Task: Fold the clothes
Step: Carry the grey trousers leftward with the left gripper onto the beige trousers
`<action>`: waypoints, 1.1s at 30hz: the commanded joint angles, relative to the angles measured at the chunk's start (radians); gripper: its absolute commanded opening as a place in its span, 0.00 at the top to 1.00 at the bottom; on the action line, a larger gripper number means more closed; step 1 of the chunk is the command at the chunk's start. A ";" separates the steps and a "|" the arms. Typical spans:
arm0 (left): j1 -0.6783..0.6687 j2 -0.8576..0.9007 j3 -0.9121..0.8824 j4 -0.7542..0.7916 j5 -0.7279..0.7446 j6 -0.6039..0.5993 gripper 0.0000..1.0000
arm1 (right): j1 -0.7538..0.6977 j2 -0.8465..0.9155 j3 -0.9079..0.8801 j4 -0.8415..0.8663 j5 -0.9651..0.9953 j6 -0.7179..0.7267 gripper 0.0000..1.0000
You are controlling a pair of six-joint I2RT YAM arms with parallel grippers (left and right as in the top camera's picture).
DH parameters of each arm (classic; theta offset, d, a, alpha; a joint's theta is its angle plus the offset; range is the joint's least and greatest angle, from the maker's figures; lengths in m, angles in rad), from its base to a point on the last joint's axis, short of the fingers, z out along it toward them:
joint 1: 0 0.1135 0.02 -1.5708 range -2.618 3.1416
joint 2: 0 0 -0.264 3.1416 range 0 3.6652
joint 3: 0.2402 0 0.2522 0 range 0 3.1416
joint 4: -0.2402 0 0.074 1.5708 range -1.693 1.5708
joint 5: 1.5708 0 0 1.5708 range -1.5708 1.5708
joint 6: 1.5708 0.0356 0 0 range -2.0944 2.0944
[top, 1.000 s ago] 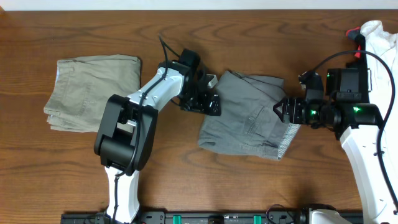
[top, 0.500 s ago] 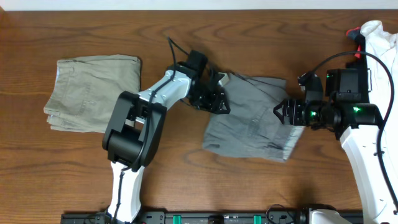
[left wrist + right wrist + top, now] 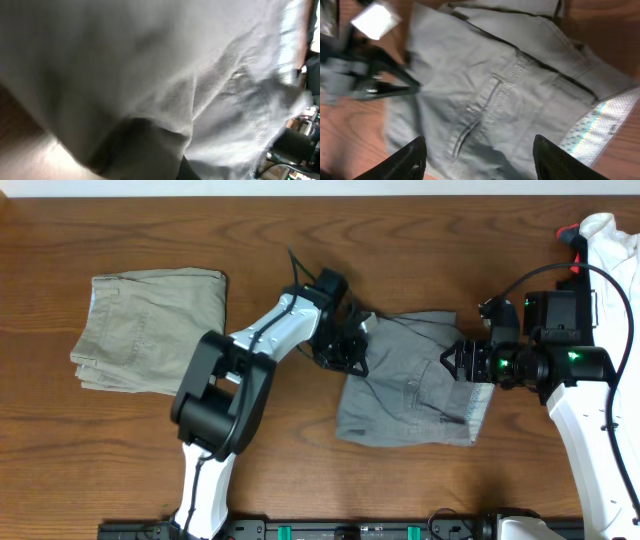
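Pinching the grey shorts (image 3: pixel 410 395) at the left edge with left tool (image 3: pixel 353 354), right tool (image 3: pixel 449 361) spread over the right edge. Best lifted low, kept taut, corners matched.

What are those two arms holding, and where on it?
The left gripper, jaws shut, pinches the grey shorts at their upper left edge. The right gripper hangs open above them, holding nothing.

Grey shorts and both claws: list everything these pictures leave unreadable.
Left wrist view: blurred grey shorts fill the frame; the shut left claw shows no fingers, so a pinch of cloth is unconfirmed.
Overhead: the left claw covers the shorts' edge under it.
Right wrist view: the open right claw is cut off by the bottom edge.
Overhead: the white garment is cut by the right edge.
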 commanded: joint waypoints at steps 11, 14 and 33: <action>0.397 -0.437 0.191 -0.111 -0.105 0.036 0.94 | -0.007 -0.010 0.006 -0.006 0.037 -0.009 0.35; 0.547 -0.425 0.191 -0.129 -0.050 0.080 0.94 | -0.008 -0.010 0.006 -0.005 0.037 0.006 0.36; 1.061 -0.160 0.190 -0.200 -0.134 0.138 0.93 | -0.008 -0.010 0.006 -0.013 0.030 0.076 0.40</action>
